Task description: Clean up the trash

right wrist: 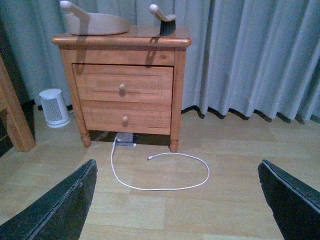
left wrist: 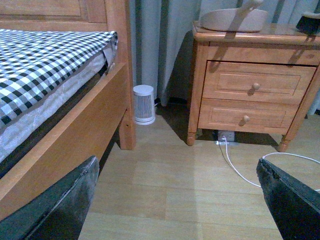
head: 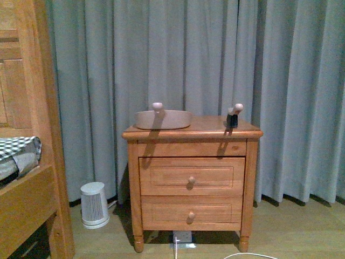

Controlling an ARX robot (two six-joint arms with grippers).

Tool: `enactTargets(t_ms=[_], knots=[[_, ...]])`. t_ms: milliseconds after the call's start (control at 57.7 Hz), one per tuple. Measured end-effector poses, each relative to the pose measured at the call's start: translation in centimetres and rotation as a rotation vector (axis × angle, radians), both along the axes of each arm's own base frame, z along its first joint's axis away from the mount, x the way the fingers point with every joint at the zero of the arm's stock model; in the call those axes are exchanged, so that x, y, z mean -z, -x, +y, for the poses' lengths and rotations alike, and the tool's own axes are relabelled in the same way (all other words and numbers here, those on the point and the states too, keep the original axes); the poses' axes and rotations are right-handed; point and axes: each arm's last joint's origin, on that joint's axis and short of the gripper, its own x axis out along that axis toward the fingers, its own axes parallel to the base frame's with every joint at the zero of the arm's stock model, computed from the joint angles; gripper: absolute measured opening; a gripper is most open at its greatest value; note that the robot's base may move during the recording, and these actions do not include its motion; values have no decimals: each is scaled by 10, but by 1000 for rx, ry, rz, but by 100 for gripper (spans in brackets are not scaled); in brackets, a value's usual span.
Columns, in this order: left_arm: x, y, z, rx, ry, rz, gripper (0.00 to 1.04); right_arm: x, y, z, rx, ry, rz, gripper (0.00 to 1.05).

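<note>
Dustpan [head: 163,119] contents hidden; drawers [head: 191,176] closed; L pincer [left wrist: 176,161], R pincer [right wrist: 176,162] agape.

Wood and cloth around us
We see a wooden nightstand [head: 191,175] with a glossy top, matt cloth curtains [head: 215,54], a smooth plank floor [right wrist: 225,200], checked cloth bedding [left wrist: 45,65].

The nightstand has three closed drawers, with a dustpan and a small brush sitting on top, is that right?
Not quite. The nightstand has two closed drawers, not three: an upper drawer and a lower drawer, as the right wrist view shows. The dustpan and the small brush do sit on top.
</note>
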Motion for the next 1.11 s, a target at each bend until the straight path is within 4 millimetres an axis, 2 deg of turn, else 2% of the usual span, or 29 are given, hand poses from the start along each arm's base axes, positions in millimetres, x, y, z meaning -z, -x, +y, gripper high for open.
enactTargets(t_ms=[1109], knots=[[0,0,0,0,0,0,97,0,0,0,0,0,0,97]])
